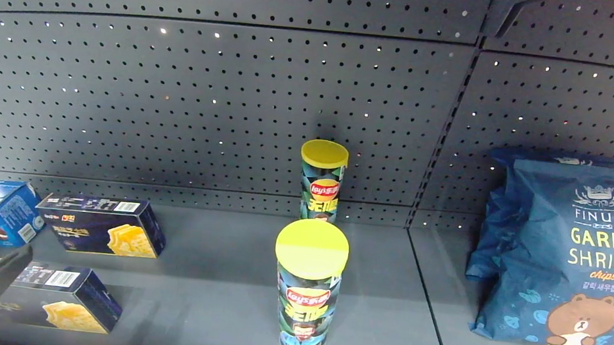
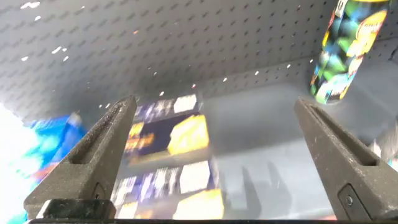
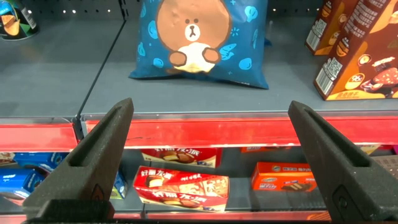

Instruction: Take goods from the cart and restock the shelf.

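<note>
The left gripper (image 2: 214, 106) hovered by the boxes (image 2: 171, 134), fingers spread, empty. The right gripper (image 3: 210, 106) faced the shelf (image 3: 205, 130) edge, likewise spread. One can (image 1: 306, 296) stood upright mid-shelf, lid up, with a second can (image 1: 322, 182) upright behind it.

L gripper (image 2: 214, 104) & R gripper (image 3: 211, 107): each w/ two dark grey, matte, wedge-shaped fingers (image 2: 93, 162), grainy surface; small round screw (image 2: 349, 200) near one finger's base.
</note>
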Controlling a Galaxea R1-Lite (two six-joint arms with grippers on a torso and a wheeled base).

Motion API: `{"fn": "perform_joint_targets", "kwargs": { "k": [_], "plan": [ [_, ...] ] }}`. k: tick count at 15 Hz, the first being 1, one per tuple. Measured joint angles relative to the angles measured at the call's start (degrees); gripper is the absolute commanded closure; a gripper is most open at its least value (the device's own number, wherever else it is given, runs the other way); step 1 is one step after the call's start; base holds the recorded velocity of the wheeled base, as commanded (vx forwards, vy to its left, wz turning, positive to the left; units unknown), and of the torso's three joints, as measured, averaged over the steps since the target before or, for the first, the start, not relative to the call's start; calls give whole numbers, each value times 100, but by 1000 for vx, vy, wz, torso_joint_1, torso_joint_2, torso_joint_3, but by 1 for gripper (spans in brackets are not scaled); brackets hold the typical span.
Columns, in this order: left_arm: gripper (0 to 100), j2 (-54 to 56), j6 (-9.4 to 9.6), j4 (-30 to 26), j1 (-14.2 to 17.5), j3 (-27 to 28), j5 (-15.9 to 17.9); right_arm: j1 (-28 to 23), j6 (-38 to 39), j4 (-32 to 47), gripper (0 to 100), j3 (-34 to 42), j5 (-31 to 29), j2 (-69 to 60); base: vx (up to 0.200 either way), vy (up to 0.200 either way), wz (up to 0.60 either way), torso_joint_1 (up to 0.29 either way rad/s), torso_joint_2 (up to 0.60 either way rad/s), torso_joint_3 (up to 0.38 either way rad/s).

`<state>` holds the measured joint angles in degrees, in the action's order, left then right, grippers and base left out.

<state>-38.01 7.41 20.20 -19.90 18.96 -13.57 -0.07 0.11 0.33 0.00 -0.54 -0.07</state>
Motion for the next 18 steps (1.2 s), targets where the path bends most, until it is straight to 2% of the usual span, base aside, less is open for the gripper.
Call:
{"fn": "perform_joint_targets", "kwargs": {
  "k": [4,9,12,13,15,18],
  "plan": [
    [0,1309,-356,-468,238,-713,0,-4,2,0,0,0,0,0,0,0,0,0,0,0],
    [0,2384,-468,-1230,714,-1364,374,0,2,0,0,0,0,0,0,0,0,0,0,0],
    [0,2683,-759,-1407,1050,-1618,410,0,0,0,0,0,0,0,0,0,0,0,0,0],
    [0,2809,-823,-1451,1232,-1727,542,-4,2,2,0,0,0,0,0,0,0,0,0,0],
    [0,3038,-889,-1714,1499,-1854,867,-2,2,0,0,0,0,0,0,0,0,0,0,0],
    [0,3200,-885,-1804,1593,-1886,1040,0,2,0,0,0,0,0,0,0,0,0,0,0]
  ]
}}
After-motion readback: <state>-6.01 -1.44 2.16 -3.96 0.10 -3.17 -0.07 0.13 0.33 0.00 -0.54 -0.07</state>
